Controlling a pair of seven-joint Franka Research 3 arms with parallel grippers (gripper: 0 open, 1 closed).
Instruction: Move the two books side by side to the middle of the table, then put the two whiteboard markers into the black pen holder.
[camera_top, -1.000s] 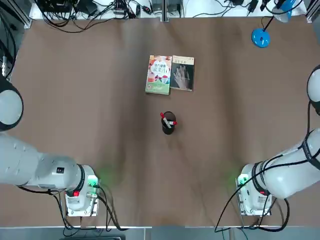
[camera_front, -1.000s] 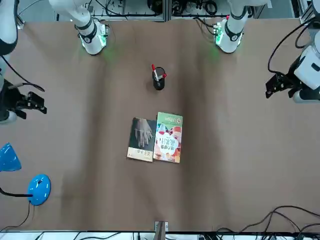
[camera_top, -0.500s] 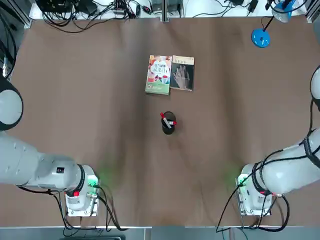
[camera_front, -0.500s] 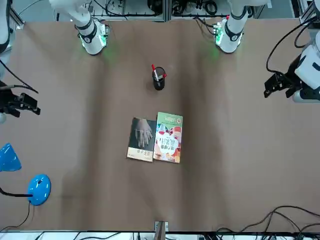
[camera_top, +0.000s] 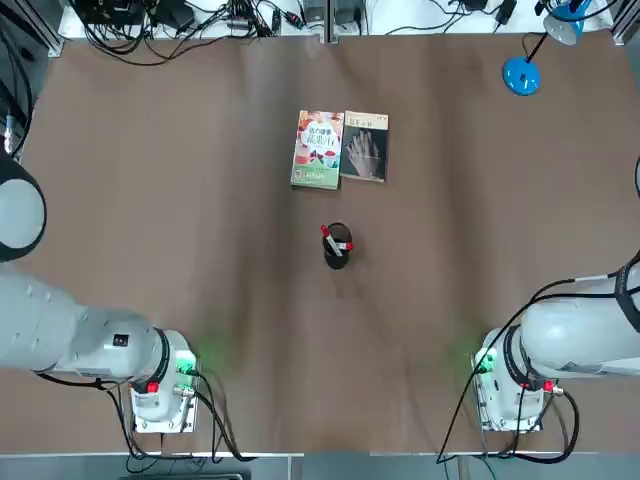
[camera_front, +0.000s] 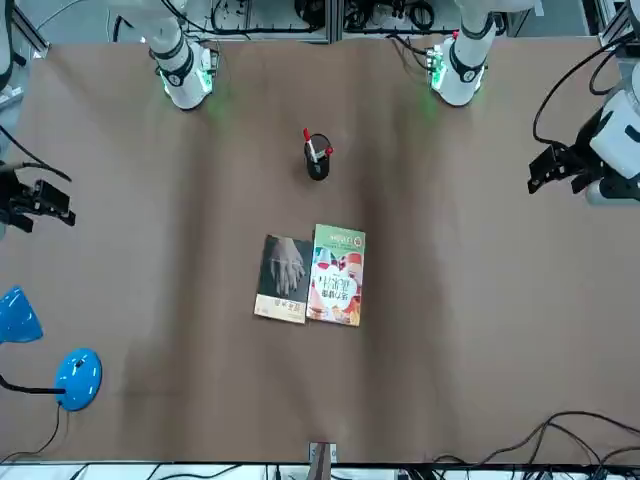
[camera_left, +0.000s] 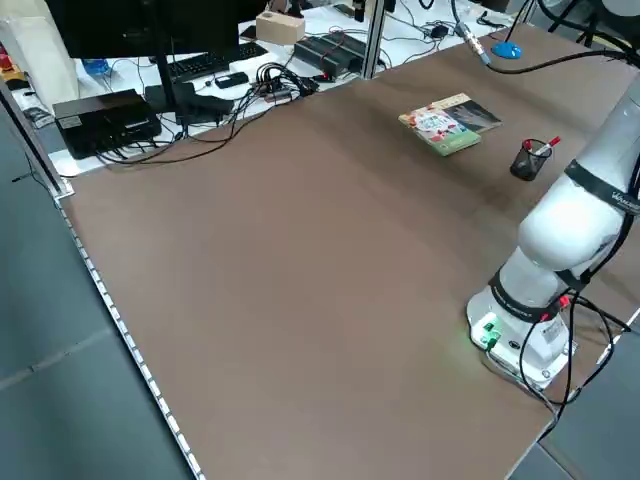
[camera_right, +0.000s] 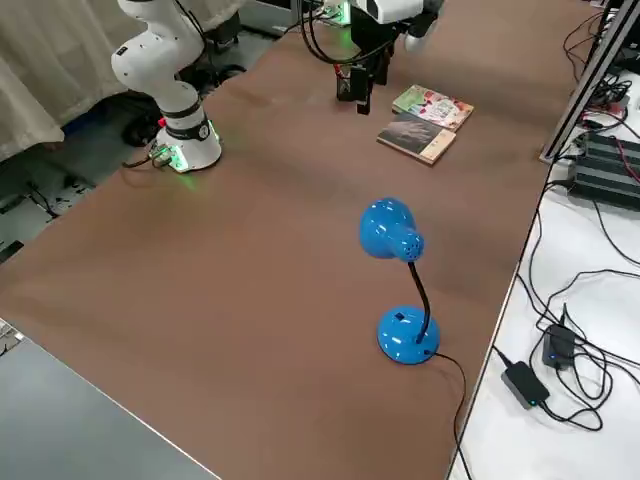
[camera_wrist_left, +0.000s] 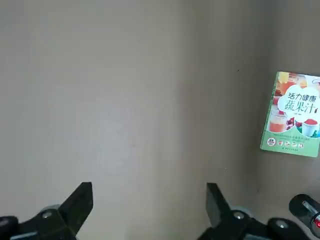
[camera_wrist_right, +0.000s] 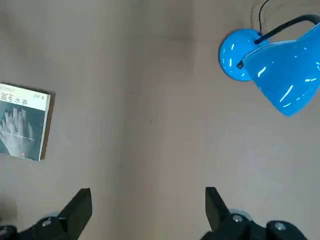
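Marker bottoms hidden inside black cup (camera_top: 337, 258); red ends of two markers (camera_top: 334, 241) poke out. Left arm's hand end cut off in top view. Left tool (camera_wrist_left: 150, 210) wide open, holding nothing, over bench (camera_top: 250, 300) near left edge. Right tool (camera_wrist_right: 148, 212) wide open, holding nothing, near right edge. Bright book (camera_top: 318, 150) and dark book (camera_top: 365, 146) side by side, between bench middle and far edge. Cup nearer middle. Blue lamp (camera_top: 521, 76) by far right corner. Wide bare room between books and left edge.
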